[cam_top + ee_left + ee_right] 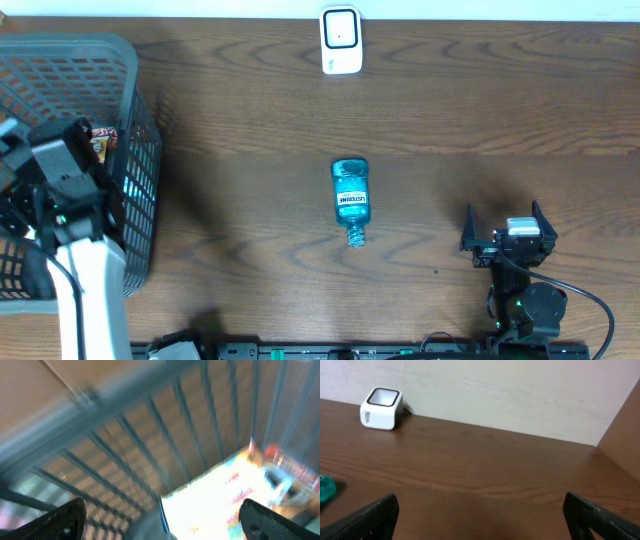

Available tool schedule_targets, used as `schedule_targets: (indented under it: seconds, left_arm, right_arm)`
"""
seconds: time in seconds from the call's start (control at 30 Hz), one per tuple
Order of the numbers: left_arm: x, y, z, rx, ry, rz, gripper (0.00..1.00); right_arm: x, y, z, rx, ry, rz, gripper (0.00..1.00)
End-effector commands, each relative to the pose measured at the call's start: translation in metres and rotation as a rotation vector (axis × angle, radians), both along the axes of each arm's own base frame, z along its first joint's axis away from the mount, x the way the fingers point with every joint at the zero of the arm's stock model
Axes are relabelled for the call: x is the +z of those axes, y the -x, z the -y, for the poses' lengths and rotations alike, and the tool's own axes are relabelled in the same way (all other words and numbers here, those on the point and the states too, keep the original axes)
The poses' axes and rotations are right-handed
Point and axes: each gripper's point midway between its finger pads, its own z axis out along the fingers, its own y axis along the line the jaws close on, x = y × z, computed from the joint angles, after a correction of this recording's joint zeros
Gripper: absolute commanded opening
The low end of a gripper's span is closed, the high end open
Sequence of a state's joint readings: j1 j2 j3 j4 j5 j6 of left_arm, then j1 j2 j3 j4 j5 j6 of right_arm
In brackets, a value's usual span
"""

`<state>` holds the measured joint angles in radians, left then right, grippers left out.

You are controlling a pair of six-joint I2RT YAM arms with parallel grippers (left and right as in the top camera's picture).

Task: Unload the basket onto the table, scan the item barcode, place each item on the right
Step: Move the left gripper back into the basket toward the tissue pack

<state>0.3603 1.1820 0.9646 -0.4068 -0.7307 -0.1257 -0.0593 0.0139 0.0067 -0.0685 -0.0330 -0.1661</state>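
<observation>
Wide-open left jaws hang over one grey wire basket (130, 60); right jaws gape too. One teal mouthwash bottle (350, 195), whole only overhead; one white box-shaped scanner (341, 40) far.

Black and white arms

The left arm (90, 290) has a white tube below black housings. The right arm (530, 305) is black, with a green light (519, 301) and black cable (610, 318); the right hand (503, 212) carries a grey block (522, 228).
</observation>
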Motion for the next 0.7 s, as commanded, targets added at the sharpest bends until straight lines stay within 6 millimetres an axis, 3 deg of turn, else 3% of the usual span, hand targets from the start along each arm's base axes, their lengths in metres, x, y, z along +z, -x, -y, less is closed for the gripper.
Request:
schedule_targets:
  seconds: [0.0,0.17,0.3,0.37,0.5,0.67]
  left_arm:
    - [-0.048,-0.01,-0.001,0.024,0.237,0.079,0.98]
    - [-0.091,-0.016,0.011,0.099,0.502,0.188,0.98]
    - [-0.105,-0.029,0.038,0.172,0.746,0.356,0.98]
    - [-0.113,-0.028,0.058,0.287,0.902,0.442,0.98]
    - [-0.12,-0.017,0.059,0.469,0.936,0.523,0.98]
    - [-0.123,-0.008,0.048,0.529,0.864,0.533,0.98]
  right_arm:
    - [-0.001,0.0,-0.002,0.009,0.007,-0.004,0.99]
    - [-0.001,0.0,-0.002,0.009,0.007,-0.004,0.99]
    - [-0.001,0.0,-0.002,0.009,0.007,-0.004,0.99]
    - [-0.001,0.0,-0.002,0.009,0.007,-0.004,0.99]
    - [-0.001,0.0,-0.002,0.009,0.007,-0.004,0.99]
    - [-0.001,0.0,-0.002,0.009,0.007,-0.004,0.99]
